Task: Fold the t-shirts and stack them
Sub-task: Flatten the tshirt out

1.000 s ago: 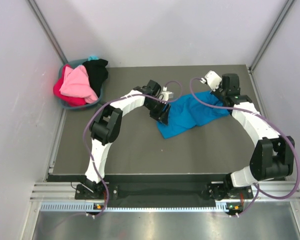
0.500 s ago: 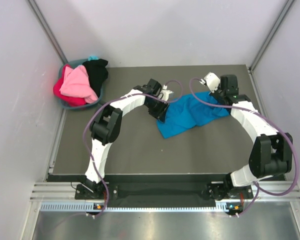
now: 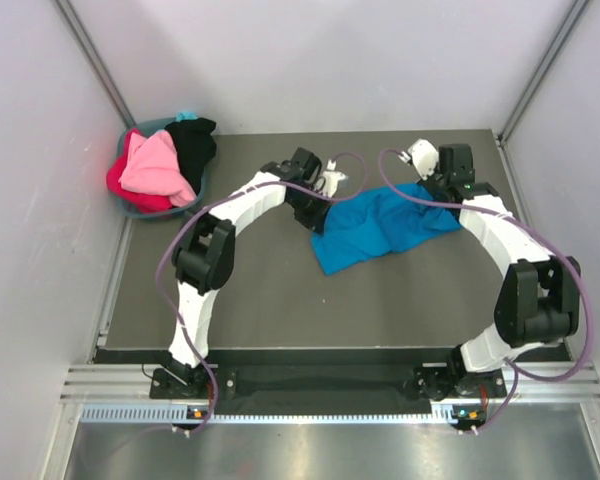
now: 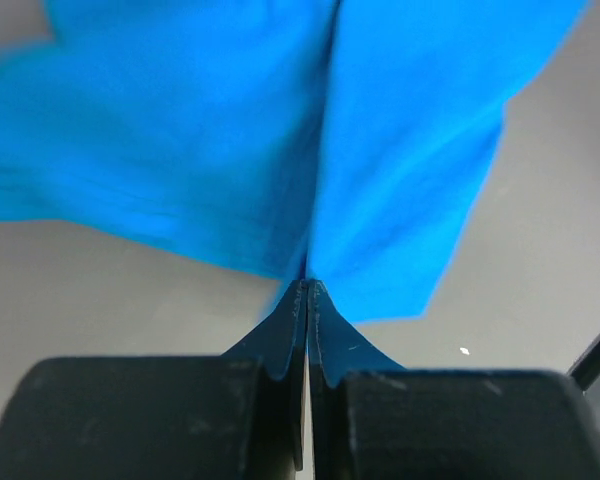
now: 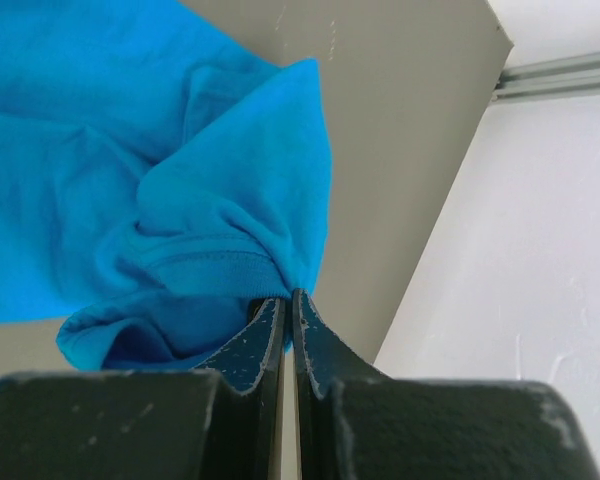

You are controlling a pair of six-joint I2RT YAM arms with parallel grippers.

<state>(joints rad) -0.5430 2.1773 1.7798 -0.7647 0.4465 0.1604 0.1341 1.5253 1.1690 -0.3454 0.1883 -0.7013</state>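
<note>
A bright blue t-shirt (image 3: pixel 380 232) lies crumpled on the dark table between the two arms. My left gripper (image 3: pixel 320 220) is at the shirt's left edge. In the left wrist view the gripper (image 4: pixel 308 284) is shut, with blue cloth (image 4: pixel 200 130) pinched at its tips. My right gripper (image 3: pixel 436 194) is at the shirt's far right corner. In the right wrist view it (image 5: pixel 288 296) is shut on a bunched fold of the blue cloth (image 5: pixel 230 210). Pink (image 3: pixel 158 165), red (image 3: pixel 122 180) and black (image 3: pixel 193 143) t-shirts are heaped at the back left.
The heaped shirts fill a teal basket (image 3: pixel 138 211) in the back left corner against the wall. The right wall and a metal rail (image 5: pixel 555 78) stand close beside the right gripper. The table's mat (image 3: pixel 280 300) is bare in front of the blue shirt.
My left gripper has gone from open to shut on the blue shirt's left edge. My left arm shifted slightly towards the back.
</note>
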